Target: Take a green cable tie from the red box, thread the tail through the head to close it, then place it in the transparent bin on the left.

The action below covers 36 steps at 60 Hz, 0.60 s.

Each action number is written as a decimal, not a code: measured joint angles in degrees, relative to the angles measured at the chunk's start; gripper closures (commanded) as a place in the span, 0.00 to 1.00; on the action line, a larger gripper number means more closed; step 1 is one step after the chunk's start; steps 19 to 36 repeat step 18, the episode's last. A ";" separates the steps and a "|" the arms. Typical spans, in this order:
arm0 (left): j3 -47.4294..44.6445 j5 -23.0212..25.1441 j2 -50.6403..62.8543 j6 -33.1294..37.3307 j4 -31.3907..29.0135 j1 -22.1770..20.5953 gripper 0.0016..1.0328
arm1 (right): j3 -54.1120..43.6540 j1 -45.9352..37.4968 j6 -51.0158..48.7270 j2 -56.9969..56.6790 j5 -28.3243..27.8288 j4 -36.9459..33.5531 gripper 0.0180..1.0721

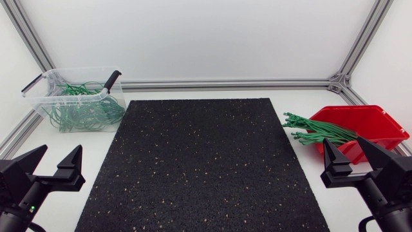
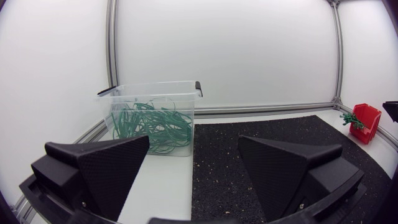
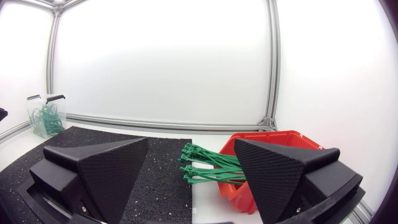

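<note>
Flanking the black mat (image 1: 206, 167) at its near corners, our left claw (image 1: 62, 149) and right claw (image 1: 342, 142) gape empty. We find green cable ties (image 1: 315, 132) overhanging the red box (image 1: 376, 122) right of the mat, presumably for easy picking; the transparent bin (image 1: 38, 96) sits left of it.

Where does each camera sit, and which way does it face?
Head view: overhead, looking down on black mat, transparent bin, red box; left gripper and right gripper, both open, at the lower corners.
Left wrist view: on the left arm, facing forward to the bin; the left gripper shows.
Right wrist view: on the right arm, facing the red box and green cable ties; the right gripper shows.
Shared: all three show bin, box and mat.
</note>
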 measured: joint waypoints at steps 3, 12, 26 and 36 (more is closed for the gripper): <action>-1.09 0.85 -1.38 -0.15 0.11 0.17 0.04 | 0.00 -0.09 0.04 0.00 -0.02 0.00 0.05; -2.25 2.21 -4.50 -0.37 1.60 0.48 0.04 | 0.00 -0.11 0.17 0.00 -0.02 0.00 0.04; -2.32 2.27 -4.79 -0.37 1.70 0.48 0.04 | 0.00 -0.11 0.17 0.00 -0.02 0.00 0.05; -2.32 2.27 -4.79 -0.37 1.70 0.48 0.04 | 0.00 -0.11 0.17 0.00 -0.02 0.00 0.05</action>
